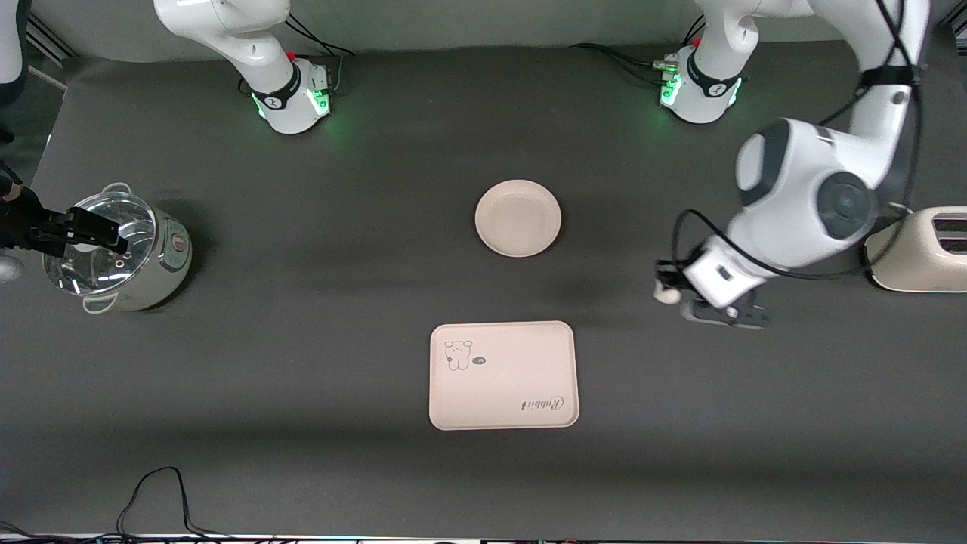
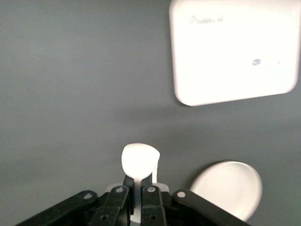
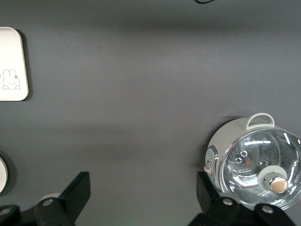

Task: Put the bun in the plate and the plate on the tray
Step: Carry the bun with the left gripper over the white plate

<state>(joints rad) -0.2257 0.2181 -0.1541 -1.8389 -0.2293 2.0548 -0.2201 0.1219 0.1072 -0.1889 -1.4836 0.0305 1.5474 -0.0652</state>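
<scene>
The bun (image 2: pixel 139 161) is pinched in my left gripper (image 2: pixel 139 181) jaws, up over bare table (image 1: pixel 302 378) toward the left arm's end. The plate (image 1: pixel 518 217) lies farther from the camera than the tray (image 1: pixel 504 375), apart. My right gripper (image 3: pixel 141 197) waits, jaws spread, over the glass-lidded pot (image 1: pixel 117 251).

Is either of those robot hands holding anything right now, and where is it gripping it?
The left gripper holds the bun, pinched at its lower end, over bare table. The right gripper, open, holds nothing, near the pot.
</scene>
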